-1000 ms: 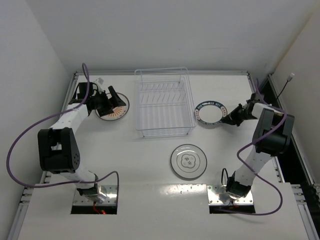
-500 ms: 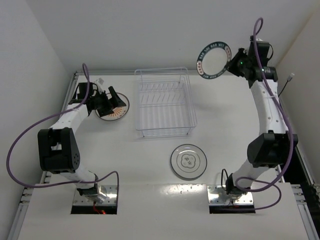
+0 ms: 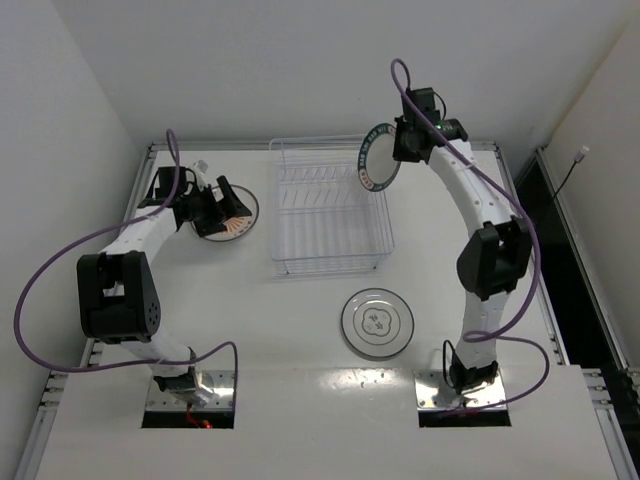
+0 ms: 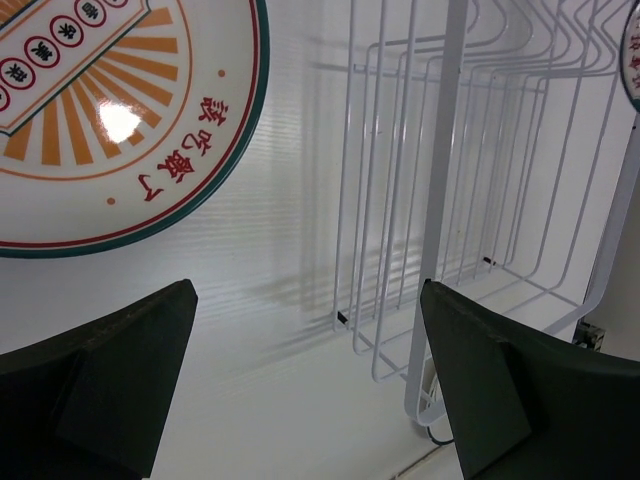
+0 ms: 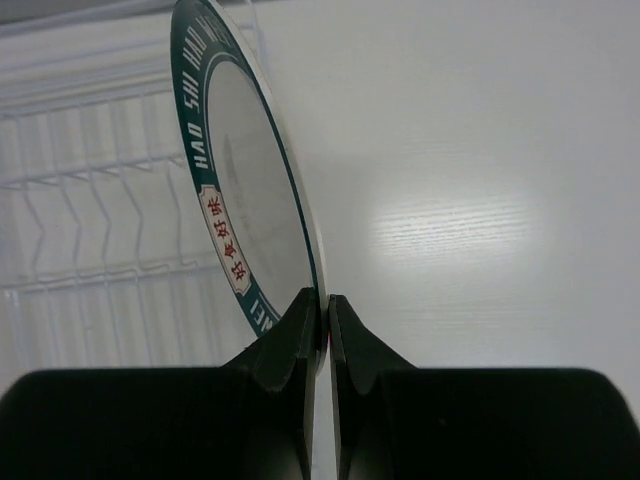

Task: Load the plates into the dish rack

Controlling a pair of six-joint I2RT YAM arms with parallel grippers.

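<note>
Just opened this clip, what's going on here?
The right gripper pinches the teal-rimmed plate by its edge, holding it on edge in the air over the far right corner of the rack. No plate is in the rack yet. The left gripper is open by the orange plate, which lies flat on the table left of the rack, not gripped. The grey-motif plate lies flat in front of the rack, untouched.
</note>
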